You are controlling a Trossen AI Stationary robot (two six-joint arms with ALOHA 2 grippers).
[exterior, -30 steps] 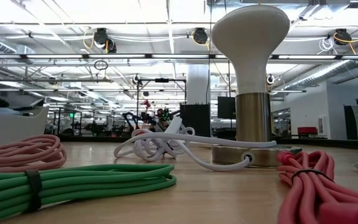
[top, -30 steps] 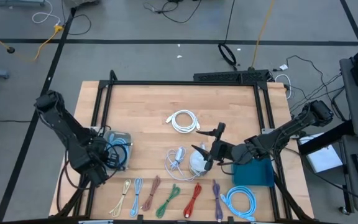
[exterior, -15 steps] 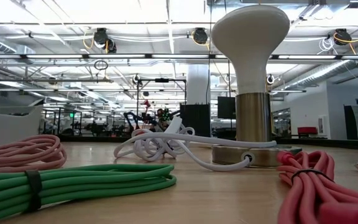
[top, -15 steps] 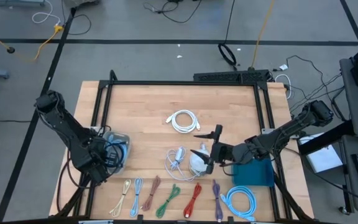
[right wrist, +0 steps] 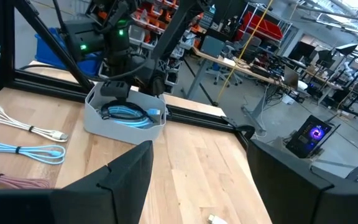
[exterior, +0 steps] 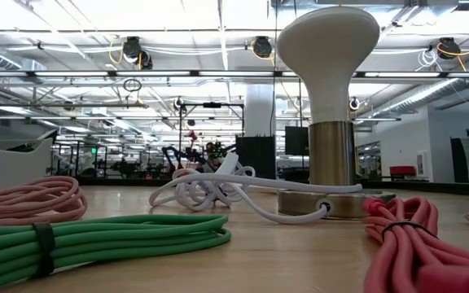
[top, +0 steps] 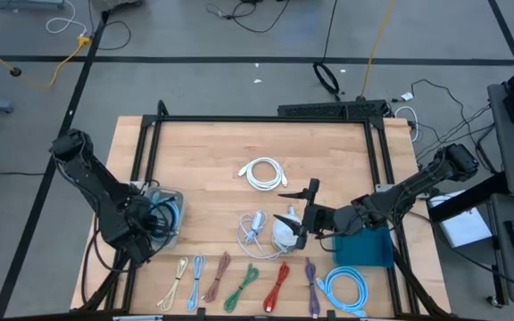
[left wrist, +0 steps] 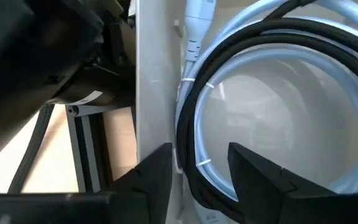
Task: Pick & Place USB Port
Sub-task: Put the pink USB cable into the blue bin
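The left gripper (top: pixel 154 223), fingers apart and gripping nothing, sits over the grey bin (top: pixel 175 198) at the lower left of the high view, where the coiled blue USB cable (left wrist: pixel 328 81) lies, while the right gripper (top: pixel 297 223) waits open at lower centre.

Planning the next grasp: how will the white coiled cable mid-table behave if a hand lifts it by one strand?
The white coiled cable is probably floppy: it lies in loose loops, and no tie shows from above, so it may uncoil and dangle. It looks thin, so likely light. Its free end sticks out and could drag across the table.
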